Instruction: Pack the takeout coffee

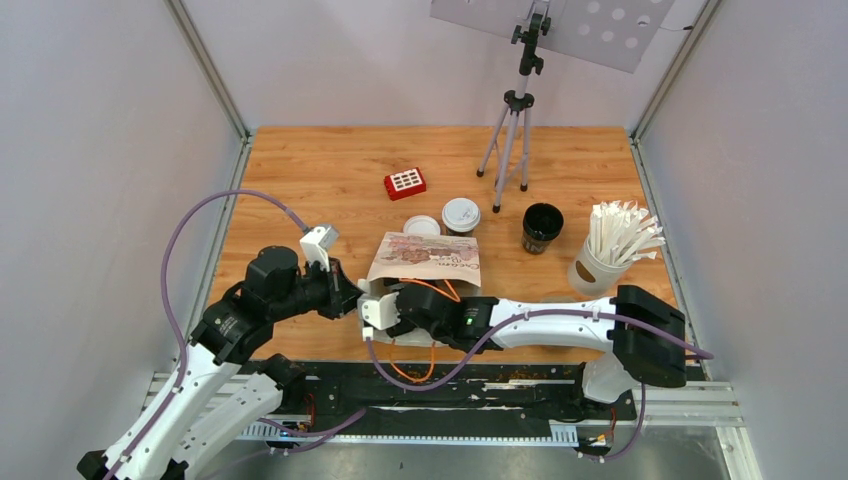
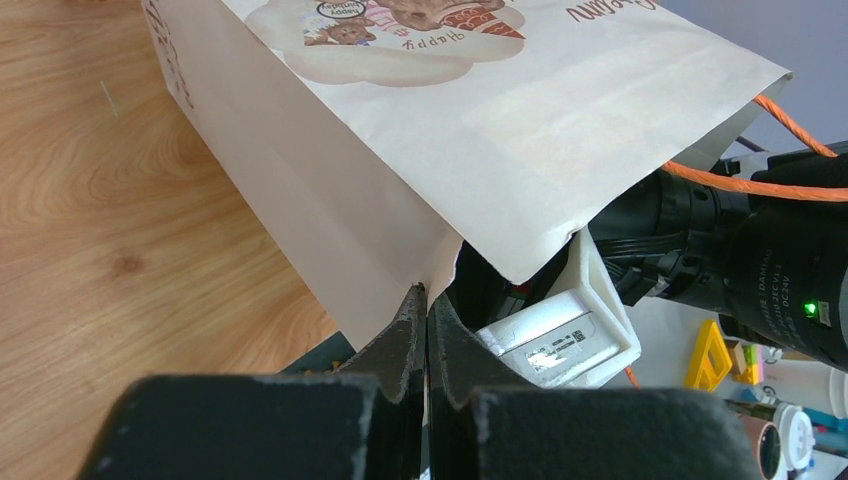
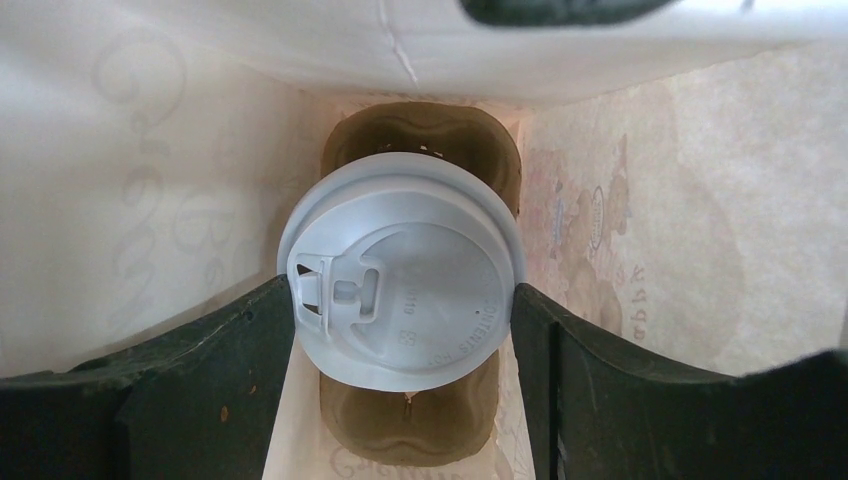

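The left gripper [image 2: 427, 312] is pinched tight on the mouth edge of the paper bag [image 2: 450, 120]. The right gripper [image 3: 402, 300], inside the bag, clasps a white-lidded coffee cup [image 3: 400, 262] between its fingers, with the cardboard tray [image 3: 420, 130] just behind it.

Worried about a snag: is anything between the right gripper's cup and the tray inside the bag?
Nothing visible: the lidded cup is right over the tray; the left gripper holds the bag open.

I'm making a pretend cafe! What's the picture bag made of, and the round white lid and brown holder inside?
The cream printed bag looks like thin matte paper: sharp creases. The round white lid looks like smooth moulded plastic, with raised lettering. The brown holder seems dull pressed cardboard.
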`<state>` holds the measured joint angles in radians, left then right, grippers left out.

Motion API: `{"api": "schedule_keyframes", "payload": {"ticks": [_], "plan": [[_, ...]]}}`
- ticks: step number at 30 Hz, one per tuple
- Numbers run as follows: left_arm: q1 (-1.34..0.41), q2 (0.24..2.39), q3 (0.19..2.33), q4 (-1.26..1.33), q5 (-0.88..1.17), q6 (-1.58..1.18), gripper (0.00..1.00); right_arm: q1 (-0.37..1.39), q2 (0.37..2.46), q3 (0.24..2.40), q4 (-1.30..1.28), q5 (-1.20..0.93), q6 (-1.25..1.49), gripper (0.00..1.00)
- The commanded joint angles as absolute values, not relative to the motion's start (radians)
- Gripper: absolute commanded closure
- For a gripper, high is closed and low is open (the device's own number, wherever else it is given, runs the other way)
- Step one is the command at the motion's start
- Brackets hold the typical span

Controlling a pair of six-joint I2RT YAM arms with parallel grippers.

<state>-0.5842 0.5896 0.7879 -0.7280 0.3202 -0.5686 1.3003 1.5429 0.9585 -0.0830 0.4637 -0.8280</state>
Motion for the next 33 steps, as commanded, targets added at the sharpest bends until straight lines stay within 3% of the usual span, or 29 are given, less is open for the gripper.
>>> {"api": "schedule_keyframes", "payload": {"ticks": [1,33], "plan": [[-0.593,0.59,0.818,-0.632,0.423,-0.67,1.0,1.298,1.521,0.963,-0.059,0.484,-0.834,0.26],[-0.594,0.623,0.808,-0.565,0.449,-0.747,1.0,1.271,1.602,0.961,-0.009,0.538,-0.78,0.23]]}}
